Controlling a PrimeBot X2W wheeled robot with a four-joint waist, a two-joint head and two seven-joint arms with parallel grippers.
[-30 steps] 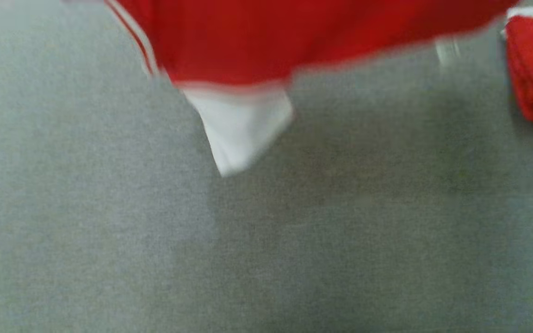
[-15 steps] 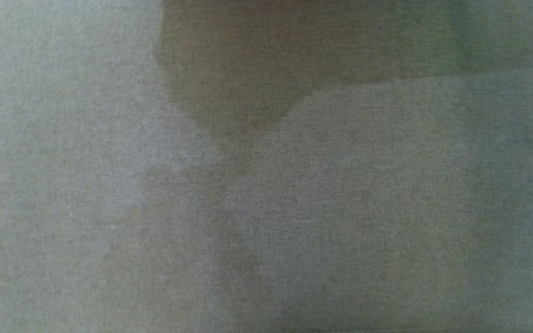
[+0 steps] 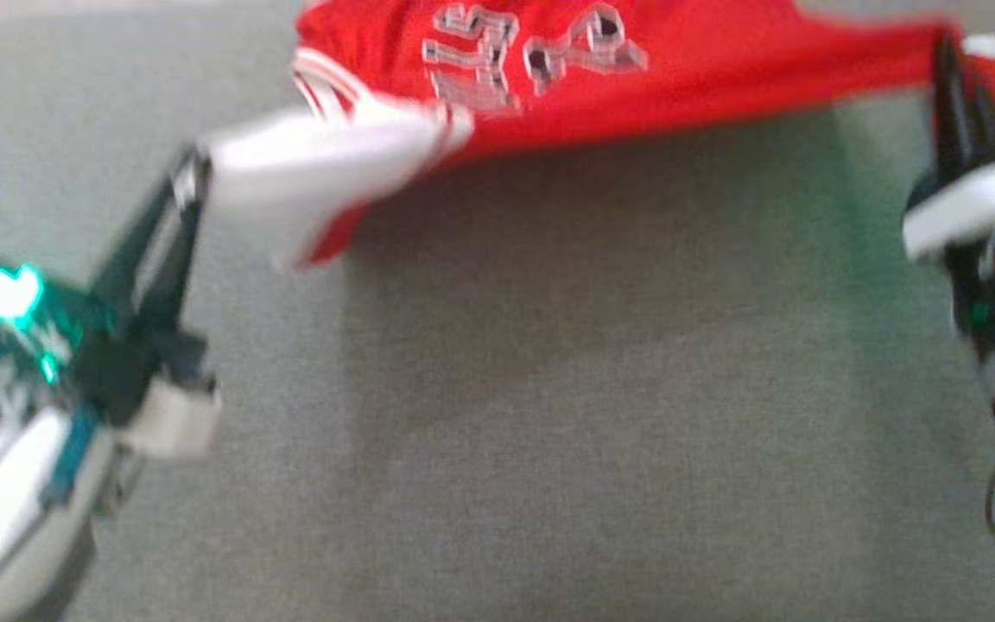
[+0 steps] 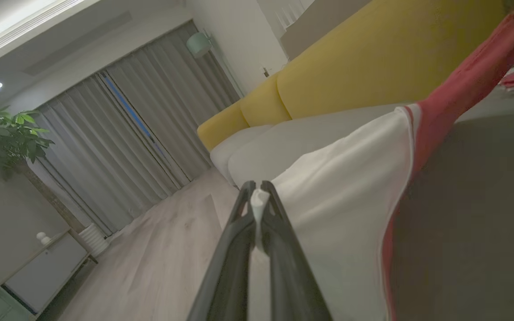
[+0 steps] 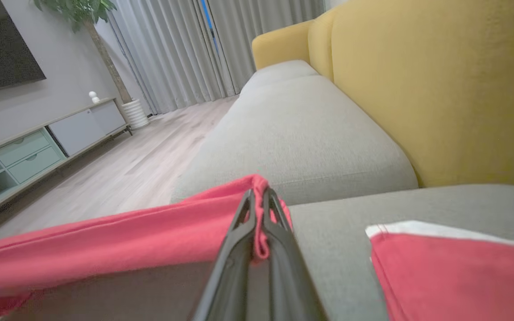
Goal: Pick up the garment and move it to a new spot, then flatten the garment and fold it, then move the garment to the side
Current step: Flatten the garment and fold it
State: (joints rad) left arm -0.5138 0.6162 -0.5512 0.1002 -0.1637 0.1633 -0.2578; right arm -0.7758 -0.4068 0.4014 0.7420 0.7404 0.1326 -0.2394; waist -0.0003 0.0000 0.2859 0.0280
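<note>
The left gripper (image 4: 257,191) is pinching the garment (image 3: 636,78) by its white panel. Its jaws are pressing together on a small fold that is poking out between the tips. The right gripper (image 5: 259,194) is gripping the red edge the same way, jaws closed, with a loop of cloth bunching between them.

Between the two grippers the garment is hanging as a taut band, printed side facing the head camera. The grippers are standing well apart, probably so that the cloth is pulling open instead of drooping in a heap. That should make it easier to lay flat. The white panel is sagging just inside the left gripper, where the pull is weaker.

Below both grippers the grey seat (image 3: 549,389) is lying bare, with the garment's shadow on it, so the held edge seems to be riding clear of it. Whether the far edge is touching down, I cannot tell.

Just beside the right gripper, on its outer side, a second red cloth (image 5: 453,267) is resting on the seat. Beyond the tips the yellow back (image 5: 440,89) is rising.
</note>
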